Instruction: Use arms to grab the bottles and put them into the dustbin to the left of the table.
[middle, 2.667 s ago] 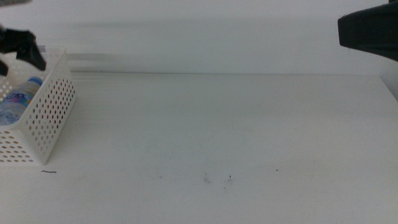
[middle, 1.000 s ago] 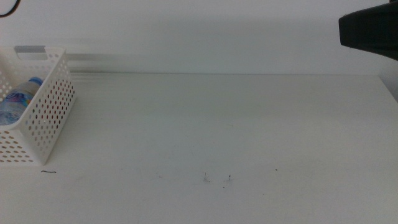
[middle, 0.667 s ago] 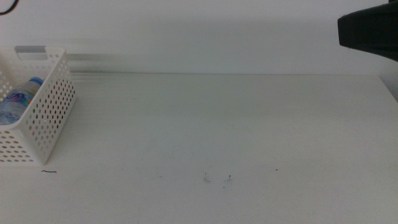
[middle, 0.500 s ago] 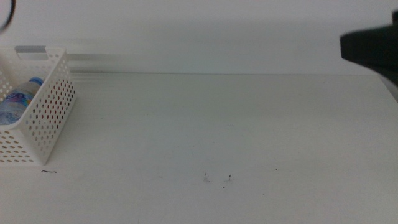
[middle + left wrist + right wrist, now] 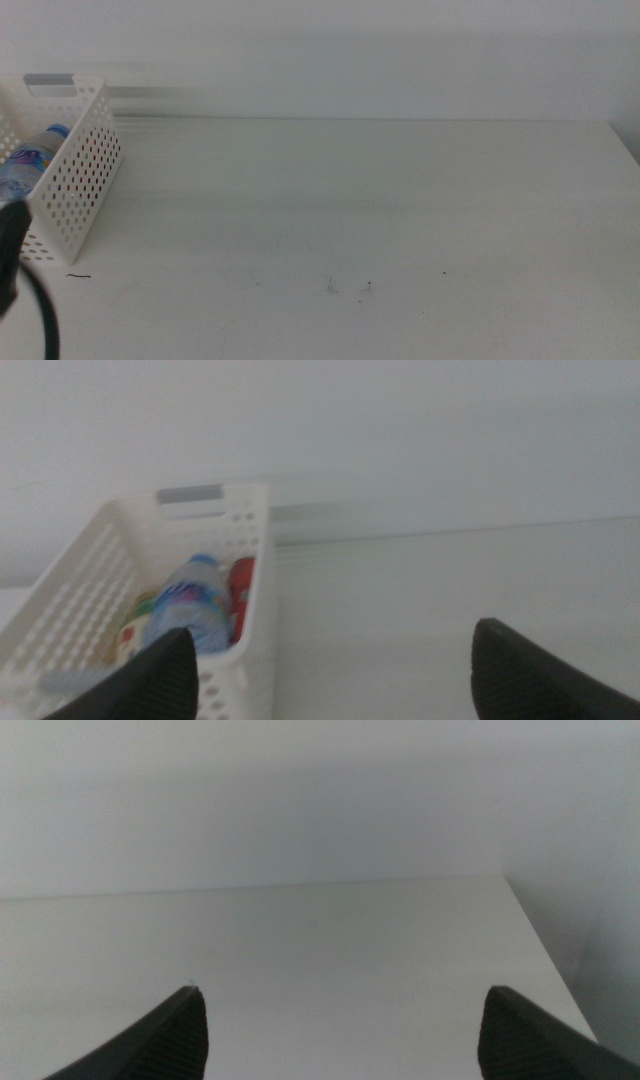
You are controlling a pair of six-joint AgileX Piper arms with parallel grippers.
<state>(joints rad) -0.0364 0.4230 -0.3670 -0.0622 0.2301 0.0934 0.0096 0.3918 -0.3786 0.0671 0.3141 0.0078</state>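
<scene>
The white perforated dustbin [image 5: 75,175] stands at the table's left edge. The blue-capped water bottle [image 5: 28,157] lies inside it. The left wrist view shows the dustbin [image 5: 250,590] holding the water bottle [image 5: 190,605], the red can [image 5: 241,592] and part of the yellow tea bottle [image 5: 135,635]. My left gripper [image 5: 335,630] is open and empty, back from the dustbin on its table side. A dark part of the left arm [image 5: 12,250] shows at the bottom left. My right gripper [image 5: 342,990] is open and empty over the bare table [image 5: 300,940].
The white table [image 5: 350,200] has a few small dark specks [image 5: 350,288] near the front. A white wall stands behind it. The table's right edge [image 5: 545,955] shows in the right wrist view.
The right arm's dark shape has left the upper right of the middle view. A dark part of the left arm has come in at the bottom left. The dustbin has not moved.
</scene>
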